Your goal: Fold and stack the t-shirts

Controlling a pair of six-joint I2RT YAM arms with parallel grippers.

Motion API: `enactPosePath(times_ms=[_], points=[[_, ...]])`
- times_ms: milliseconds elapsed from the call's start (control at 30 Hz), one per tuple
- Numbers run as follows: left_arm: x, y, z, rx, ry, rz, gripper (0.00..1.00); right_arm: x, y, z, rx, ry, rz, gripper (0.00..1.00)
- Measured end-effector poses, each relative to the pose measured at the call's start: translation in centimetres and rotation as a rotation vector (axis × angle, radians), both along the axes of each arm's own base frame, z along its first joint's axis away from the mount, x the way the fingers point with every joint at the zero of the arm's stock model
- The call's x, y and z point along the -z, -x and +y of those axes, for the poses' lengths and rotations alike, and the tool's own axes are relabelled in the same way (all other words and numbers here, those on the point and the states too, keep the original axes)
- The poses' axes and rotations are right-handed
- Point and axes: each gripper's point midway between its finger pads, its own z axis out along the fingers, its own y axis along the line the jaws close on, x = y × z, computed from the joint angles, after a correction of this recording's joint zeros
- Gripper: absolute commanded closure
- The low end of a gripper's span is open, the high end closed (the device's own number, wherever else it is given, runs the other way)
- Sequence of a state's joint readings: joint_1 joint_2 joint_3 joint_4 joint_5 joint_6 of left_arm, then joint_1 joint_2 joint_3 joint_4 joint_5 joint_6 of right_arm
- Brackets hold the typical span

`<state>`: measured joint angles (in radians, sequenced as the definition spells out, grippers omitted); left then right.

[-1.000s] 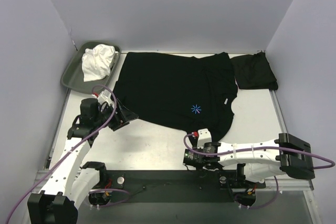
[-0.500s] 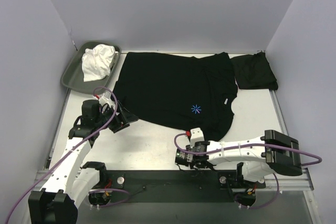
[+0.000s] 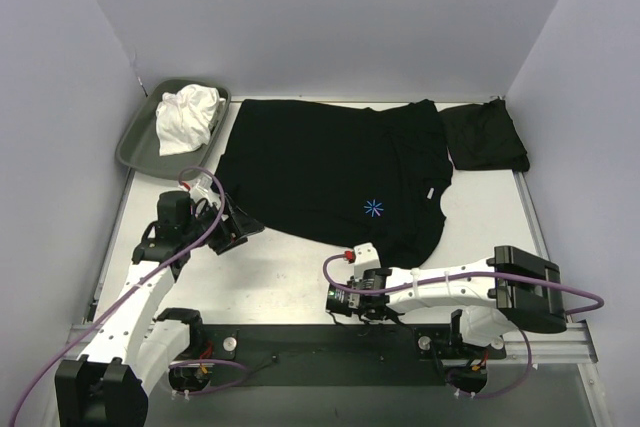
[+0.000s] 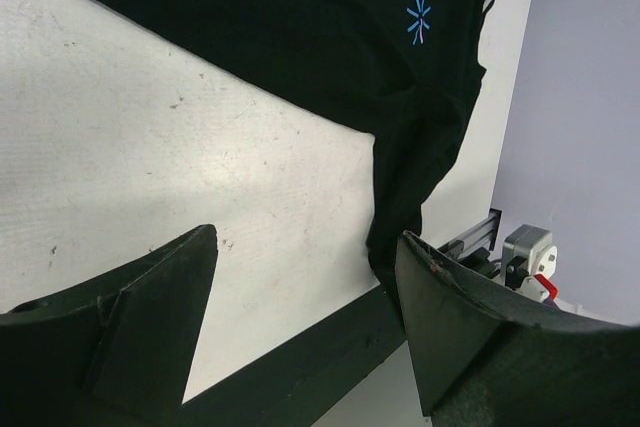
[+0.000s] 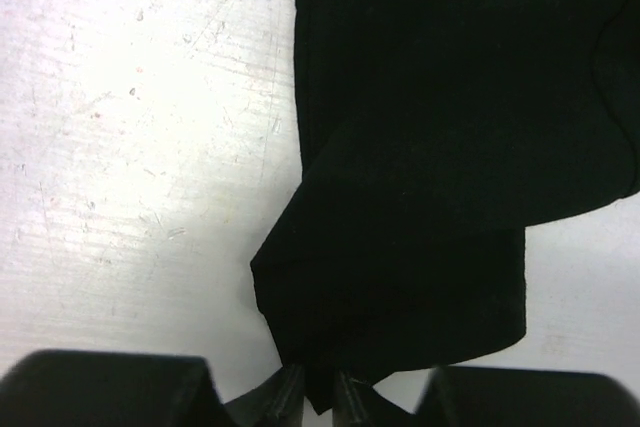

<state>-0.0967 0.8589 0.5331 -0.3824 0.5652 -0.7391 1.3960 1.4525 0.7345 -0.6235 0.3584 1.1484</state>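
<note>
Two shirts: we see a spread black short-sleeved cloth t-shirt (image 3: 320, 167) bearing a small blue star mark (image 3: 373, 208), and a folded black cloth t-shirt (image 3: 485, 137).
Spread shirt, place: flat on the white table top (image 3: 290, 272), from the middle to the far side, its near hem running slantwise.
Folded shirt, place: far right corner of the table, just beside the spread shirt's sleeve; we cannot tell whether the two touch.
Right gripper (image 5: 320, 399): low at the near corner of the spread shirt's hem; in the right wrist view we see its fingertips drawn close together with a point of the black cloth pinched between them.
Left gripper (image 4: 305, 237): jaws wide apart with nothing between them, over bare table just beside the spread shirt's near left edge.
Tray: a shallow grey-green plastic tray (image 3: 145, 159) sits at the far left corner, and we see a crumpled white cloth (image 3: 187, 117) lying in it.
</note>
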Motion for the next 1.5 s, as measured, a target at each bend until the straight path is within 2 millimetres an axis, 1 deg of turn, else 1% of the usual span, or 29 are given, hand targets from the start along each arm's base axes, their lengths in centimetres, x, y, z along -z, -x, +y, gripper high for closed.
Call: enactPosePath(times_ms=[33,67,333,433,500,600,667,733,767,800,833,867,900,933,1000,1067,1133,1167,1233,1333,1400,1500], points=[[0.0,0.0,0.0,0.0,0.0,0.0,0.19,0.0,0.0,0.0,0.0,0.0,0.0,0.92],[0.1,0.0,0.0,0.0,0.0,0.0,0.19,0.0,0.0,0.0,-0.001,0.0,0.0,1.0],[0.5,0.0,0.0,0.001,0.0,0.001,0.19,0.4,0.0,0.1,0.002,0.006,0.0,1.0],[0.4,0.0,0.0,0.001,0.0,-0.001,0.19,-0.2,-0.4,0.2,0.029,-0.028,-0.025,1.0],[0.4,0.0,0.0,0.001,0.0,-0.001,0.19,-1.5,-0.8,0.3,0.063,-0.095,-0.065,1.0],[0.4,0.0,0.0,0.003,-0.002,-0.002,0.19,-5.1,-1.8,-0.1,0.142,-0.263,-0.148,1.0],[0.4,0.0,0.0,0.003,-0.002,-0.002,0.19,-7.7,-2.3,-0.9,0.204,-0.384,-0.2,1.0],[0.4,0.0,0.0,0.003,-0.002,-0.003,0.19,-9.5,-2.7,-2.5,0.266,-0.469,-0.238,1.0],[0.4,-0.1,0.0,0.004,-0.001,-0.003,0.19,-10.0,-2.7,-3.3,0.292,-0.498,-0.25,0.98],[0.4,-0.1,0.0,0.005,0.001,-0.005,0.19,-10.3,-2.7,-4.3,0.313,-0.512,-0.258,0.8],[0.4,-0.1,-0.1,0.007,0.002,-0.006,0.19,-10.4,-2.6,-5.2,0.331,-0.512,-0.261,0.73],[0.4,-0.2,-0.1,0.008,0.003,-0.005,0.19,-10.2,-2.5,-5.9,0.346,-0.503,-0.261,0.69],[0.5,-0.2,-0.1,0.01,0.004,-0.004,0.19,-10.0,-2.4,-6.7,0.358,-0.482,-0.26,0.58],[0.5,-0.3,-0.2,0.011,0.005,-0.002,0.19,-9.7,-2.2,-7.3,0.369,-0.458,-0.26,0.51],[0.6,-0.3,-0.2,0.012,0.006,0.001,0.19,-9.3,-1.8,-8.2,0.378,-0.414,-0.259,0.41],[0.7,-0.4,-0.2,0.014,0.007,0.001,0.19,-9.1,-1.6,-9.1,0.377,-0.363,-0.272,0.38],[0.7,-0.4,-0.2,0.014,0.007,0.005,0.19,-9.2,-1.6,-9.7,0.374,-0.305,-0.294,0.36],[0.8,-0.4,-0.2,0.015,0.007,0.007,0.19,-9.6,-1.7,-9.7,0.37,-0.279,-0.309,0.35],[0.8,-0.4,-0.2,0.016,0.007,0.008,0.19,-10.8,-2.1,-9.1,0.363,-0.248,-0.338,0.34],[0.8,-0.4,-0.3,0.021,0.005,0.005,0.19,-13.2,-3.0,-6.5,0.312,-0.222,-0.385,0.33],[0.8,-0.4,-0.3,0.022,0.005,0.004,0.19,-13.7,-3.3,-4.6,0.251,-0.2,-0.394,0.33],[0.9,-0.4,-0.3,0.025,0.005,0.002,0.19,-13.0,-3.5,-2.0,0.172,-0.176,-0.389,0.38]])
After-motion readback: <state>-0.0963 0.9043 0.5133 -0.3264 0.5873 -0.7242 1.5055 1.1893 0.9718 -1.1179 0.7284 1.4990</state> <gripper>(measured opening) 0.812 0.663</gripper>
